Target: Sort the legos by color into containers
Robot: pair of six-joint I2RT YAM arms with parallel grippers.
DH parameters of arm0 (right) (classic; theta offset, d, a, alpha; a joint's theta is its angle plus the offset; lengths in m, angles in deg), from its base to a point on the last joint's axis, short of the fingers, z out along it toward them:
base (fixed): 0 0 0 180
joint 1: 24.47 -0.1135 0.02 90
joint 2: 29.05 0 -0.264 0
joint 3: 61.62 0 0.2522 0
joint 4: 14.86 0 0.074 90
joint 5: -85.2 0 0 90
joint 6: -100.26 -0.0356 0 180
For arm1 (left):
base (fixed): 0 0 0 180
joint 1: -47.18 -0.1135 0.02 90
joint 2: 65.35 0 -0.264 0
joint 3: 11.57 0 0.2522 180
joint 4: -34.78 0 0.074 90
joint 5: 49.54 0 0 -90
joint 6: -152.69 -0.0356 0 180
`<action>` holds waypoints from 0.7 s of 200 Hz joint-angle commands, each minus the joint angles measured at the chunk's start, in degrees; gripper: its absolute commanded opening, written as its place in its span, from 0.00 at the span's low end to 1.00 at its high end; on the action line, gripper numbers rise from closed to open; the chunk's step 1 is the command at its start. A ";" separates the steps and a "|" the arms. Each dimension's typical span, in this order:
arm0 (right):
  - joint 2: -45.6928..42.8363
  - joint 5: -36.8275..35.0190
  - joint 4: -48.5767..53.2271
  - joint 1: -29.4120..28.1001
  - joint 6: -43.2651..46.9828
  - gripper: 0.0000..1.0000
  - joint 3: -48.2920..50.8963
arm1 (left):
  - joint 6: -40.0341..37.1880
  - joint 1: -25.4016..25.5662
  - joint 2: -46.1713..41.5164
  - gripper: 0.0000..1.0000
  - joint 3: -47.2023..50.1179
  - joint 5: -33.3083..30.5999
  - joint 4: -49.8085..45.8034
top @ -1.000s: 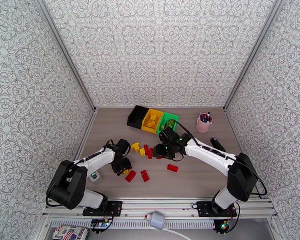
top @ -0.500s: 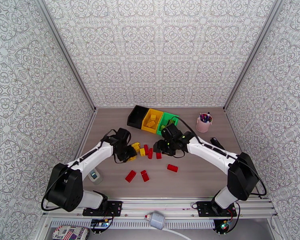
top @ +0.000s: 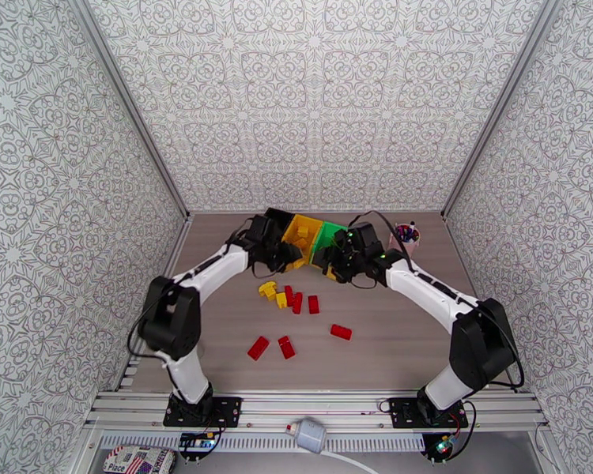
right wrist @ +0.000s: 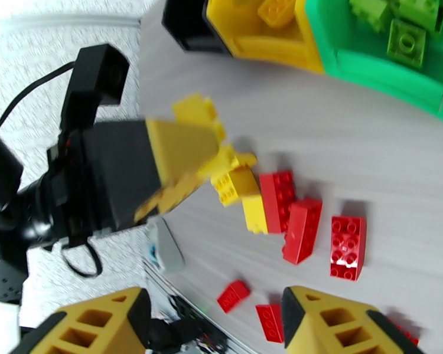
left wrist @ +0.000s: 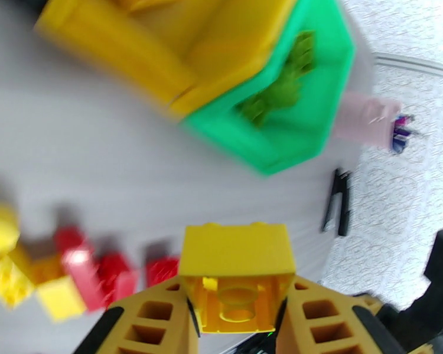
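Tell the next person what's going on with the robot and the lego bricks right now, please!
Left end effector: shut on a yellow plastic studded brick, beside the yellow rectangular plastic bin.
Right end effector: open, empty, by the green rectangular plastic bin.
Done: light green bricks in the green bin, some yellow bricks in the yellow bin.
To do: drop the held brick; red bricks and a few yellow ones lie on the wooden table; reds probably go in the black rectangular plastic bin.
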 commanded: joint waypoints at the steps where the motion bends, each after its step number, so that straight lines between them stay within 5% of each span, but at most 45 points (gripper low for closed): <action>1: 0.52 2.82 -0.33 1.93 -0.31 0.63 -0.43 | 1.38 -1.59 5.26 0.33 -7.59 2.30 3.32; 30: 0.48 3.06 1.26 4.19 0.63 0.63 -0.60 | 2.71 -3.70 13.08 0.37 -17.14 2.32 3.54; 64: 1.17 3.63 1.42 5.66 0.49 0.63 -0.48 | 1.63 -4.70 23.33 0.66 -32.58 3.76 -0.26; 86: 1.63 3.33 2.48 5.73 0.91 0.64 -1.12 | 0.58 -4.69 27.37 0.76 -41.28 4.28 -3.54; 140: 0.04 0.87 8.28 5.72 4.51 0.65 -1.55 | -4.87 -4.14 20.22 0.77 -34.89 0.13 -8.03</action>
